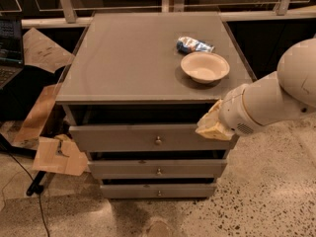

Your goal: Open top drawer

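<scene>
Jaws: couldn't tell whether open or closed; the gripper showed only as a pale yellowish lump at the end of the white arm.

- Gripper sat at the upper right corner of the top drawer, overlapping the right end of its front. Couldn't tell whether it touched the drawer. It was well right of the knob.
- Arm came in from the right edge, at mid-height, level with the cabinet top in the picture.
- Top drawer was directly under the cabinet top, with a dark gap showing between its upper edge and the top. It looked pulled out a little; the interior wasn't visible. The knob was at the centre of the front.
- Middle drawer and bottom drawer were below it, each with a small centre knob and a thin dark gap above.
- On the cabinet top, right side: a pale bowl, upright, with a crumpled blue-and-white packet just behind it.
- Cardboard pieces leaned against the cabinet's left side.
- Laptop was at the left edge.
- Speckled floor underneath.
</scene>
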`<state>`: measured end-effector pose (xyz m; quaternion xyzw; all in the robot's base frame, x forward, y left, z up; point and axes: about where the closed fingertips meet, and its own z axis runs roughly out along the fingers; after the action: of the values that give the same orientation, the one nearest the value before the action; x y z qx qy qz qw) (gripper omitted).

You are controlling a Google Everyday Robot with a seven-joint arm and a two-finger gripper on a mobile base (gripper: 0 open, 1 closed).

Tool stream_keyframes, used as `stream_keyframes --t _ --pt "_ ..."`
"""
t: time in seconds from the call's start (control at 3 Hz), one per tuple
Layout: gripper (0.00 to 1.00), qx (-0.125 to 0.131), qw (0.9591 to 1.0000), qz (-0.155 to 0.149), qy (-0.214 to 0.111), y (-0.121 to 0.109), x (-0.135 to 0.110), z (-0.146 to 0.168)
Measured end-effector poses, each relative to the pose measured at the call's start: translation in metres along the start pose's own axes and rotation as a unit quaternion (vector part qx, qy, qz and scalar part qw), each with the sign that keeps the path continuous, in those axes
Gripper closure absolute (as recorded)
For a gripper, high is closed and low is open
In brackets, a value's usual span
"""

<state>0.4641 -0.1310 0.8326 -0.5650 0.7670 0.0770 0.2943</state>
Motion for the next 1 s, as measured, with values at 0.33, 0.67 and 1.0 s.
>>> stream_keyframes --t 0.33,0.67,1.0 --pt "0.88 0.0 1.0 0.0 0.0 0.0 0.0 0.0" --pt "1.0 0.003 1.0 0.0 0.002 0.001 0.0 0.0" --pt "1.0 0.026 0.9995 0.013 0.011 -0.001 0.017 0.0"
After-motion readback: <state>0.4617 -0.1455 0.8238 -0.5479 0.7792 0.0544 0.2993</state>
